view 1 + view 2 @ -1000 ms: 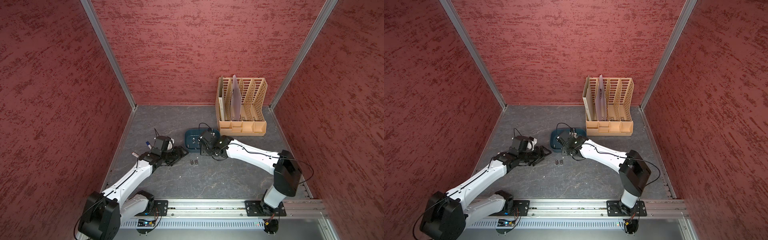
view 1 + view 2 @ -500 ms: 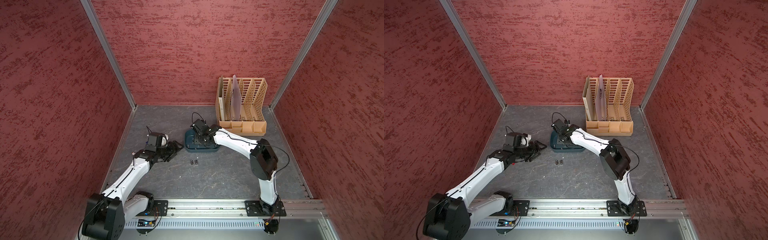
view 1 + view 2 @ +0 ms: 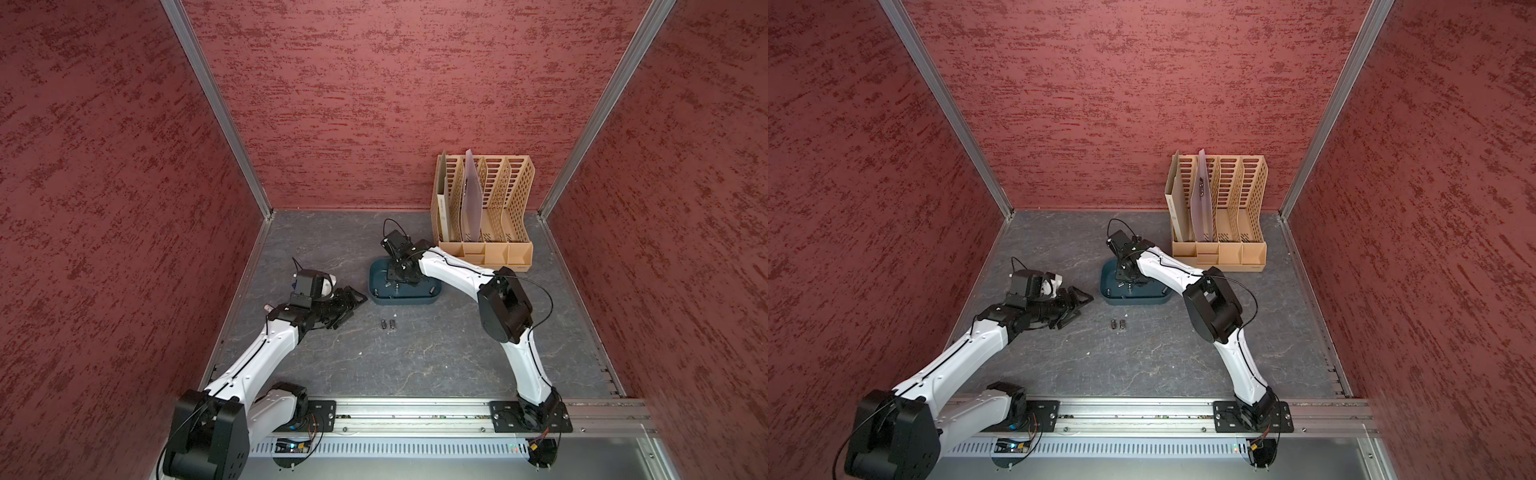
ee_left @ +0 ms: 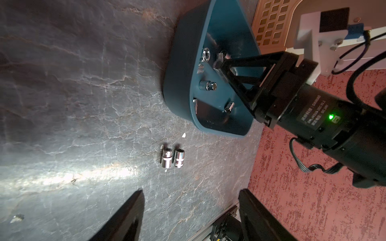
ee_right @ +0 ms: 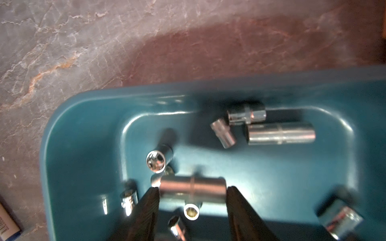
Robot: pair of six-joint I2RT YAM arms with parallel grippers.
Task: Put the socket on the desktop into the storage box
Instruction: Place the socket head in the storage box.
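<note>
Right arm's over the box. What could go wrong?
1. Right gripper pinches a long socket end to end; it may slip or land on loose sockets crowding the storage box.
2. The two sockets left on the desktop lie side by side; grabbing one may roll its neighbour.

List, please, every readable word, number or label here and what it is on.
"DAMIAO": label on the right arm's black wrist motor; other lines too small.
Barcode label on a pale object: digits blurred.
Sockets in the storage box: no markings legible.
</note>
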